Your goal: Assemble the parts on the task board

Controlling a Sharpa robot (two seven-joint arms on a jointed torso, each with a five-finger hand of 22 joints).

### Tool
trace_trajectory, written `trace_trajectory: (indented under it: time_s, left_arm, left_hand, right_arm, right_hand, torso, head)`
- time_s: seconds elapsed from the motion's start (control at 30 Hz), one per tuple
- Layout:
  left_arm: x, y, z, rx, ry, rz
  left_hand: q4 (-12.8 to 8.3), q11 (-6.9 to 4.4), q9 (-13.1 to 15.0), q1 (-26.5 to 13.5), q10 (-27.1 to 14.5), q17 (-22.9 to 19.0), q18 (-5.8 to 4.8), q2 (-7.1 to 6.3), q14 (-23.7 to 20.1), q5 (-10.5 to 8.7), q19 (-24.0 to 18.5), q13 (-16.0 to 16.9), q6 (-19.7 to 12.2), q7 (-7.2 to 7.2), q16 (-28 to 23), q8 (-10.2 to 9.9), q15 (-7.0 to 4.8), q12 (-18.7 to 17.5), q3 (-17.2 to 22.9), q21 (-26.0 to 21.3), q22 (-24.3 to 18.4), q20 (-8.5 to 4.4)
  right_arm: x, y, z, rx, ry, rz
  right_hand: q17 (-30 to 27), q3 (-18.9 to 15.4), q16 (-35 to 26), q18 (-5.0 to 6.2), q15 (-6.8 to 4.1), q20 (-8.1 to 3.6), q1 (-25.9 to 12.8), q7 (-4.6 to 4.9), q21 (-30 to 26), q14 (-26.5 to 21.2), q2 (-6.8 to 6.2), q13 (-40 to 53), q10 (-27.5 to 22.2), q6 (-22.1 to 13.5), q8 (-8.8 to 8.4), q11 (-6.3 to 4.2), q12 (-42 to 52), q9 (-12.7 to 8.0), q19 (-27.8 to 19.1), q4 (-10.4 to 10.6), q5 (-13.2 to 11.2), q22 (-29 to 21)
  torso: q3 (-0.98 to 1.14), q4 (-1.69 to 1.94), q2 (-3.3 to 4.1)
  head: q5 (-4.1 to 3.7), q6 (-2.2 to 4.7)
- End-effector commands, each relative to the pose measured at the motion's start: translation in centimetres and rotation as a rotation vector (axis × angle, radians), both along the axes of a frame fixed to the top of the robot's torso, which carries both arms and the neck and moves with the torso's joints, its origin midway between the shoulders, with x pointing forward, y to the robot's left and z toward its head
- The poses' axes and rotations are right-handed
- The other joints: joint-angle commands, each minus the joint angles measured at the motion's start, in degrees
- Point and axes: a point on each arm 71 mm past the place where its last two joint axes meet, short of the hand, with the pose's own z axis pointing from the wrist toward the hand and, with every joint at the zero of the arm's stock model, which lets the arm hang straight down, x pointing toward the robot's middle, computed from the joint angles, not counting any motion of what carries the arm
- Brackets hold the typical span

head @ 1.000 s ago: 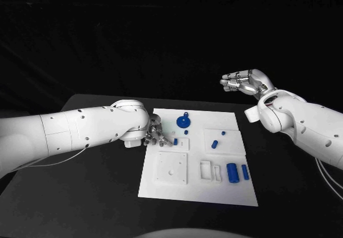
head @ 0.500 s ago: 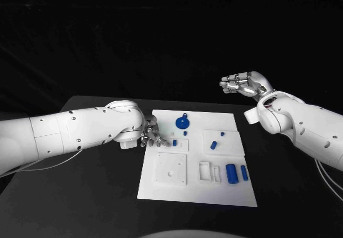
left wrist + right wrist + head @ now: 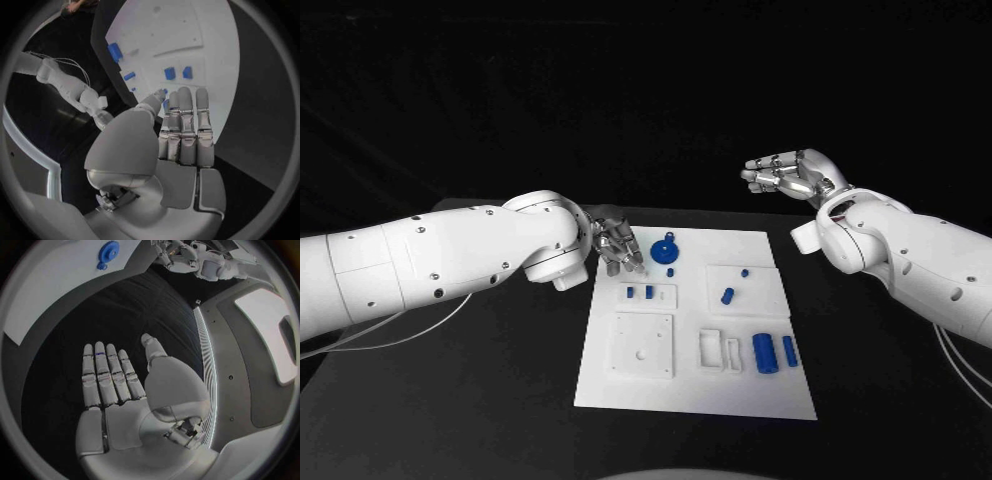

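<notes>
The white task board point(image 3: 704, 390) lies in the middle of the table. Two small blue parts point(image 3: 640, 293) stand side by side in a little plate near its far left. A blue round part with a tab point(image 3: 665, 249) lies beyond them, and a small peg point(image 3: 671, 271) lies just nearer than it. My left hand point(image 3: 615, 248) hovers at the board's far left edge, fingers straight, holding nothing. In the left wrist view its fingers point(image 3: 181, 125) point at the two blue parts point(image 3: 177, 73). My right hand point(image 3: 788, 172) is raised beyond the far right corner, empty, with its palm point(image 3: 119, 385) flat.
On the board's right half lie two short blue pegs point(image 3: 728, 295) and, nearer, a thick blue cylinder point(image 3: 764, 351) beside a slimmer one point(image 3: 790, 349). A square white plate point(image 3: 643, 345) and a slotted white block point(image 3: 714, 347) sit on the near half. Black table surrounds the board.
My left hand has moved from over the little plate toward the blue round part. Two blue parts now show in the plate. The right hand has barely moved.
</notes>
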Motion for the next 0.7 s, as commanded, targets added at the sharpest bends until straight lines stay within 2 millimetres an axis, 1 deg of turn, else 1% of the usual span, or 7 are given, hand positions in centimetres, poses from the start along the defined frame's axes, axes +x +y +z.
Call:
trace_trajectory:
  time_s: [0.03,0.1,0.27,0.33,0.37,0.53,0.7]
  left_arm:
    - [0.5,-1.2,1.6,-0.139,-0.204,-0.038]
    - [0.8,-1.7,1.7,-0.135,-0.239,-0.059]
    - [1.4,-2.8,1.6,-0.118,-0.358,-0.171]
    - [1.6,-3.2,1.4,-0.122,-0.403,-0.235]
    - [1.8,-3.4,1.3,-0.123,-0.426,-0.267]
    - [2.3,-4.2,0.1,-0.083,-0.481,-0.385]
    - [2.5,-5.1,-1.1,-0.019,-0.496,-0.465]
  left_hand:
    - [-0.93,1.02,-3.99,1.17,-2.0,-0.25,0.99,0.36,1.08,-0.99,0.73,-0.28,-0.38,0.79,0.42,-1.12,0.35,-4.07,-0.07,0.09,0.45,0.27]
    - [-0.95,2.16,-7.72,1.41,-3.47,-0.07,1.82,0.92,1.8,-4.12,1.57,-0.26,-0.58,1.31,1.4,-2.05,0.69,-7.7,0.18,0.45,1.13,0.65]
    - [-3.4,2.19,-15.23,3.21,-3.08,-0.11,3.54,0.16,4.99,-2.92,3.3,-0.34,2.88,1.01,3.48,-3.59,0.06,-10.63,1.74,3.41,6.02,0.33]
    - [-4.65,1.45,-15.98,3.81,-2.29,0.39,4.08,0.13,7.92,0.56,5.0,-0.32,4.3,0.58,5.15,-3.87,-0.82,-10.76,2.56,5.71,8.58,-0.37]
    - [-5.39,1.58,-16.43,3.56,-2.45,0.42,4.04,-0.01,8.17,0.93,4.6,-0.37,4.61,0.46,5.36,-4.08,-1.08,-10.84,3.22,6.74,10.43,-0.65]
    - [-5.33,2.29,-17.48,0.95,-5.32,0.37,4.1,-0.93,8.4,0.08,4.08,-0.4,3.92,0.14,5.59,-4.09,-0.62,-10.96,3.37,7.16,12.36,-0.19]
    - [-4.96,2.42,-17.99,0.65,-7.98,1.78,4.07,-1.79,10.79,-0.51,6.92,-0.39,2.64,-0.26,9.22,-4.07,-1.37,-10.93,2.75,7.77,12.78,-0.75]
  right_arm:
    - [0.0,0.0,0.0,-0.007,-0.003,0.008]
    - [0.0,-0.1,-0.1,-0.007,-0.003,0.006]
    - [0.1,0.1,-0.1,-0.006,-0.003,0.008]
    - [0.1,0.2,-0.1,-0.005,-0.002,0.01]
    - [0.1,0.3,-0.1,-0.005,-0.002,0.012]
    - [0.1,0.5,-0.1,-0.003,-0.002,0.016]
    - [0.1,0.8,-0.1,-0.001,-0.002,0.019]
  right_hand:
    - [-0.09,-0.12,-0.17,0.86,-0.12,-0.02,0.13,0.09,0.07,-0.31,-0.19,-0.01,-0.34,-0.35,-0.36,-0.12,-0.28,-0.08,-0.32,0.05,-0.05,-0.09]
    - [-0.08,-0.04,-0.17,0.86,-0.11,-0.01,0.1,0.08,0.07,-0.3,-0.17,-0.01,-0.34,-0.36,-0.37,-0.12,-0.28,-0.08,-0.33,0.03,-0.03,-0.09]
    - [-0.09,0.3,-0.18,0.86,-0.12,0.0,0.03,0.07,0.08,-0.3,-0.03,-0.01,-0.34,-0.42,-0.37,-0.12,-0.28,-0.08,-0.33,0.13,0.09,-0.09]
    - [-0.09,0.63,-0.19,0.87,-0.12,-0.01,-0.04,0.06,0.08,-0.29,-0.14,0.0,-0.35,-0.42,-0.35,-0.13,-0.27,-0.08,-0.34,0.17,0.09,-0.08]
    - [-0.09,0.63,-0.19,0.87,-0.12,-0.01,-0.04,0.06,0.08,-0.29,-0.14,0.0,-0.35,-0.42,-0.35,-0.13,-0.27,-0.08,-0.34,0.17,0.09,-0.08]
    - [-0.09,0.75,-0.18,0.87,-0.11,-0.01,-0.04,0.07,0.07,-0.32,-0.23,-0.01,-0.35,-0.45,-0.37,-0.11,-0.28,-0.08,-0.36,0.11,0.13,-0.09]
    - [-0.08,0.83,-0.17,0.87,-0.13,0.0,-0.05,0.09,0.07,-0.29,-0.27,-0.01,-0.36,-0.43,-0.37,-0.11,-0.28,-0.08,-0.35,0.09,0.14,-0.09]
  torso:
    - [0.0,-0.14,0.08]
    - [-0.02,-0.1,0.11]
    - [0.07,-0.05,0.1]
    - [0.03,-0.07,0.14]
    - [0.0,-0.11,0.15]
    - [-0.08,-0.21,0.16]
    - [-0.12,-0.26,0.24]
  head:
    - [-0.06,0.24]
    - [-0.2,0.3]
    - [-0.33,0.53]
    - [-0.46,0.61]
    - [-0.51,0.65]
    - [-0.75,0.86]
    - [-0.86,0.97]
